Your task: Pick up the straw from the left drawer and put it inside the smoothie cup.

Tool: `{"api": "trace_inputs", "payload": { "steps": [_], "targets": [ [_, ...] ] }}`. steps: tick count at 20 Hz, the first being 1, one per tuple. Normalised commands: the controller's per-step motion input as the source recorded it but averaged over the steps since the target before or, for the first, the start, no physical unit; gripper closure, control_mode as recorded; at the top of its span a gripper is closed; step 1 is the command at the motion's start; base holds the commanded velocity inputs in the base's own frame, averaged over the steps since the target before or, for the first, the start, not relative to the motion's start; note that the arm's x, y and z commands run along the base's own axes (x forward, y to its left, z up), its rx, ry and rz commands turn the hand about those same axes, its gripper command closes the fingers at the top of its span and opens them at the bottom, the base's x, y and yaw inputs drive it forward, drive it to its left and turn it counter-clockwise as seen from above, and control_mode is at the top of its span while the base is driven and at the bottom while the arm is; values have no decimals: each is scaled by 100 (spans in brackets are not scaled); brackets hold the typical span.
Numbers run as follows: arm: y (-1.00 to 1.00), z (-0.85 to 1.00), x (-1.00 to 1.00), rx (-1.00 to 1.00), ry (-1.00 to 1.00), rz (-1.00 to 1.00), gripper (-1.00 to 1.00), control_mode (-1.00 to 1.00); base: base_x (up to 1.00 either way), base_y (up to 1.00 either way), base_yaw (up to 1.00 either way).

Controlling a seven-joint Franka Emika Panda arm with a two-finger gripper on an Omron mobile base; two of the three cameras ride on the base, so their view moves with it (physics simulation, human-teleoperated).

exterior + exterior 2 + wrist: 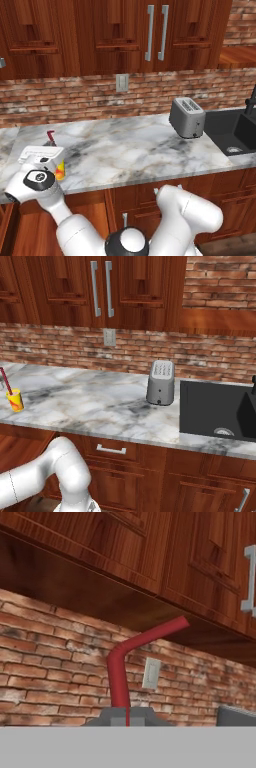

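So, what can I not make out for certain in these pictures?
- Smoothie cup, left base view: the arm covers most of it.
- Lower end of the straw, right base view: too small to tell whether it sits in the cup.
- The jaws, hand view: cut off at the bottom edge, so it is unclear whether they clamp the straw.
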Motion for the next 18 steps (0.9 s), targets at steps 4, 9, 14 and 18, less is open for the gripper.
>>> {"api": "trace_inputs", "payload": {
  "steps": [4,9,14,18],
  "targets": [
    [17,-16,5,0,0,0,100,-100,0,0,0],
    [14,-6,11,0,0,0,100,-100,0,0,0],
    [7,0,16,0,0,1,100,-100,0,0,0],
    [2,-2,11,0,0,2,100,-100,0,0,0]
  ]
}}
